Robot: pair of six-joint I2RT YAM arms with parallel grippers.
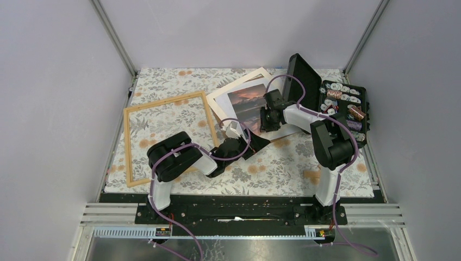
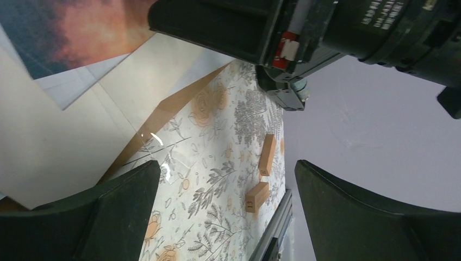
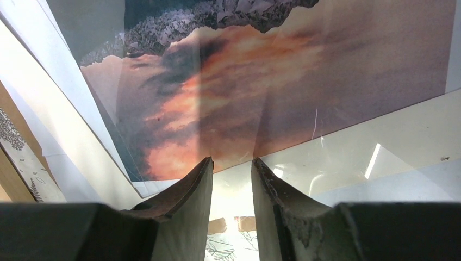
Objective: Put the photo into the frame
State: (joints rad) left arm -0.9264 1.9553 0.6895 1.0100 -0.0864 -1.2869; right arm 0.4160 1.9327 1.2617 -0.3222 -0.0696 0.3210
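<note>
White-bordered paper photo (image 1: pixel 247 100) of an orange sunset lay on a cream mat (image 1: pixel 219 101), right of the thin light-wood frame (image 1: pixel 128 147). Right tool (image 3: pixel 232 163), fingers narrowly apart, hovered over its edge, apparently to lift it. Left tool (image 2: pixel 227 165) gaped wide alongside.

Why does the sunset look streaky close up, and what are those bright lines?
Right wrist view: glare, seemingly off a clear sheet, streaks the mat beside the photo, and the right gripper is sharp. Left wrist view: a similar glint over the tablecloth. Top view: even light, soft shadows.
</note>
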